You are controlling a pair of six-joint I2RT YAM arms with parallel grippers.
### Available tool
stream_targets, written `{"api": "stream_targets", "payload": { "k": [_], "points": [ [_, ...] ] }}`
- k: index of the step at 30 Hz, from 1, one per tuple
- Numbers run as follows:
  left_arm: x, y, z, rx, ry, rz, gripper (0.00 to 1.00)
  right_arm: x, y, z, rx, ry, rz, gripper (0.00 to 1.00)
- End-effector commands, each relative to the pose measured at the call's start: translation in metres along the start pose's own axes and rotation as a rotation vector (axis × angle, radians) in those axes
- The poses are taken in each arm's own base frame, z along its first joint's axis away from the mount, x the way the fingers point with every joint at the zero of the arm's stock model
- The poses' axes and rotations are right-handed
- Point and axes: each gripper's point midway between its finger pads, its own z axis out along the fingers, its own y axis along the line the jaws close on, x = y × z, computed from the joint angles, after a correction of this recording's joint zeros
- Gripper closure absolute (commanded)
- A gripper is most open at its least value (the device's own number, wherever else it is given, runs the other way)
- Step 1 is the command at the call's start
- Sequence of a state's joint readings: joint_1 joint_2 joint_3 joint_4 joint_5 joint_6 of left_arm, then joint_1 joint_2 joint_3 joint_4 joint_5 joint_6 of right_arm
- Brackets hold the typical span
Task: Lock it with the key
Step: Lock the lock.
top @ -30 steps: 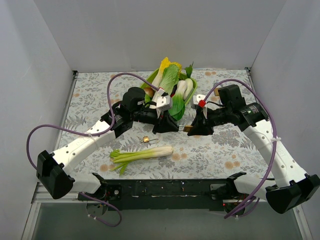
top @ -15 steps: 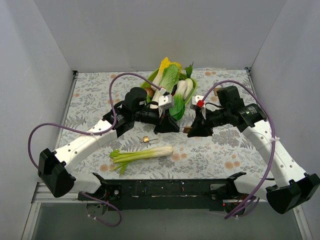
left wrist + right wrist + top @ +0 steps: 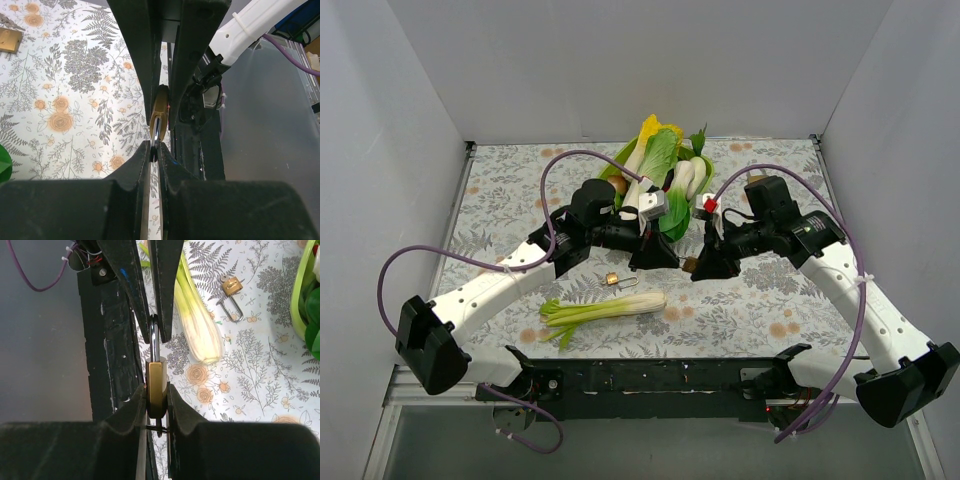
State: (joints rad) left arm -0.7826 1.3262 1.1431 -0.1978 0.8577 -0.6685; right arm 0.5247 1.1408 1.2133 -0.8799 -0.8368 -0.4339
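Middle's shut off: the left gripper (image 3: 665,258) clamping the shackle (image 3: 156,136) and the right gripper (image 3: 698,268) clamping the padlock (image 3: 156,382) meet tip to tip. Heap of vegetables (image 3: 660,160) just behind, leek (image 3: 610,307) and spare lock (image 3: 614,279) just in front; cloth (image 3: 490,200) bare at both far corners

The padlock (image 3: 156,382) is half buried between the pads of the right gripper (image 3: 156,392), its keyhole end hidden; the left gripper (image 3: 153,150) covers the shackle (image 3: 154,347) top. Mid-worktop, the loose padlock (image 3: 6,40) is wholly in view
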Motion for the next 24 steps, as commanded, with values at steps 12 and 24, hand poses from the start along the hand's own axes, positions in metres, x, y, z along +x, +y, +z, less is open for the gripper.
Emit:
{"api": "stream_targets", "payload": {
  "k": [12,24],
  "points": [
    [-0.01,-0.046,0.022,0.182,-0.094,0.087,1.0,-0.103,0.007,0.013,-0.11,-0.308,-0.28,0.99],
    [-0.02,-0.035,0.001,0.094,-0.099,0.068,1.0,-0.062,0.016,0.011,-0.103,-0.186,-0.282,0.99]
  ]
}}
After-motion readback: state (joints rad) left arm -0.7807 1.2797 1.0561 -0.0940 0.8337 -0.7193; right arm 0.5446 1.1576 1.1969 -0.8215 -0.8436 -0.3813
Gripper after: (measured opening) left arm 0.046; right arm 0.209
